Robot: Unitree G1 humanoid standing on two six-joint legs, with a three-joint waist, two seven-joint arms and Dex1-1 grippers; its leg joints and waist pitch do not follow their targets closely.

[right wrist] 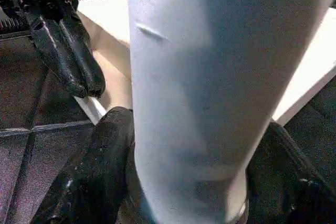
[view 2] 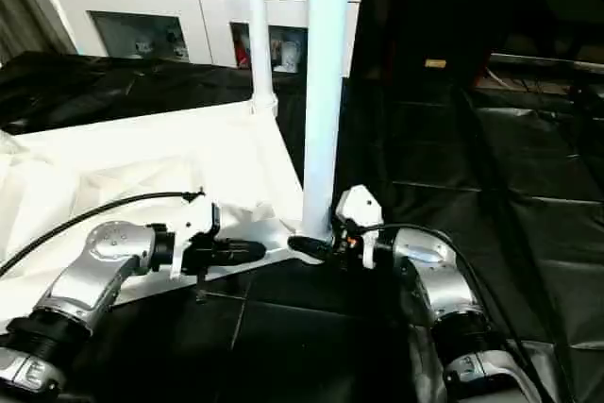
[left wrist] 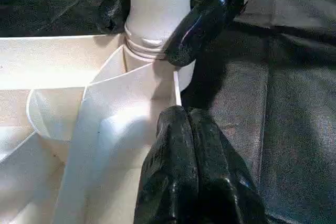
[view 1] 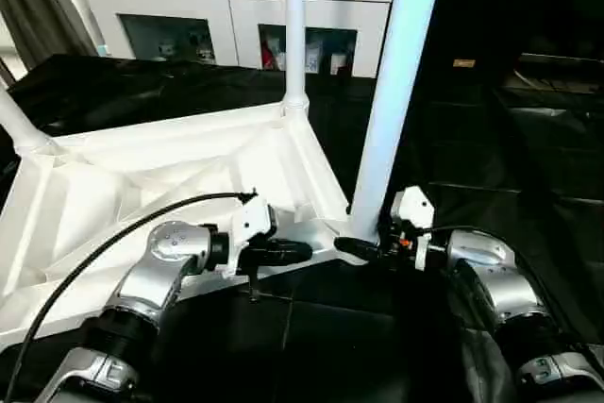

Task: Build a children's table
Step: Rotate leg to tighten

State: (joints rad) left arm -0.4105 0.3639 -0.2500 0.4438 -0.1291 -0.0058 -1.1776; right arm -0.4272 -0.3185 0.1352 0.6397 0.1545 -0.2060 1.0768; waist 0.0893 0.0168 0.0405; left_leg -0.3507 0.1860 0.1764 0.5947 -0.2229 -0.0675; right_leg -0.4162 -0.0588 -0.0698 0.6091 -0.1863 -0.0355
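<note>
1. I see the children's table (view 1: 160,186) lying upside down on the black-sheeted table (view 1: 528,176), ribbed underside up.
2. My right gripper (view 1: 363,248) is clamped around the base of the near leg (view 1: 396,82), which stands upright in its corner socket.
3. My left gripper (view 1: 293,252) has its fingers pressed together, tips at the tabletop rim just beside that socket.
4. Another leg (view 1: 295,25) stands at the far corner, before the white cabinet (view 1: 236,7).
</note>
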